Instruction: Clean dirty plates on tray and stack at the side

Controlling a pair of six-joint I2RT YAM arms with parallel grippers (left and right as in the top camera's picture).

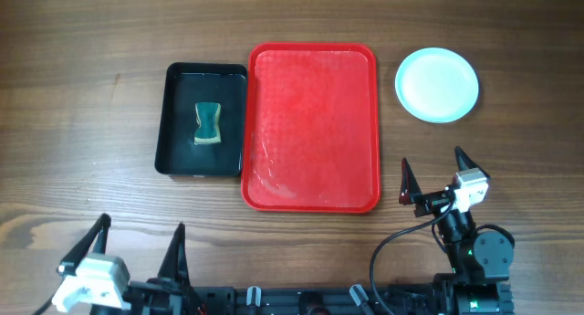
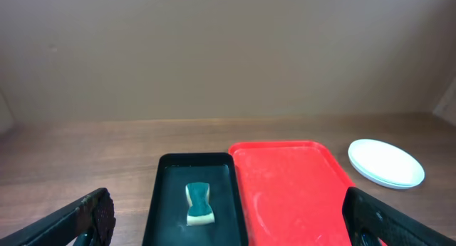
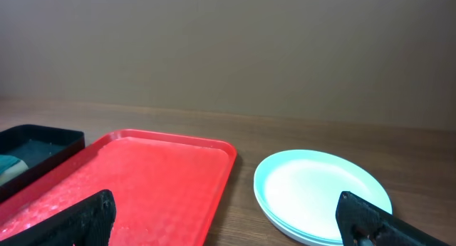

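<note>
From overhead, the red tray [image 1: 310, 123] sits at the centre of the wooden surface [image 1: 82, 96] with nothing on it, its floor showing a pale, streaky sheen toward the lower left corner. The plates [image 1: 436, 84] lie off the tray, at the upper right of the frame, apart from its right rim. From above they read as a single aqua-rimmed disc. The right wrist view, low and close, shows the plates [image 3: 322, 196] at lower right as a stack, with several rims layered one under another. The left wrist view gives the same layered edge, smaller, at its right side.

Touching the red tray's left rim is a black tray [image 1: 178, 123] holding a waisted sponge [image 1: 209, 123]. The left wrist view shows the sponge's green top over a pale base; the right wrist view catches only a corner of that tray at its left edge.

The left gripper [image 1: 140, 225] is at the lower left of the overhead frame and the right gripper [image 1: 432, 160] at the lower right, below the plates. Both have their jaws spread wide and released, grasping nothing.
</note>
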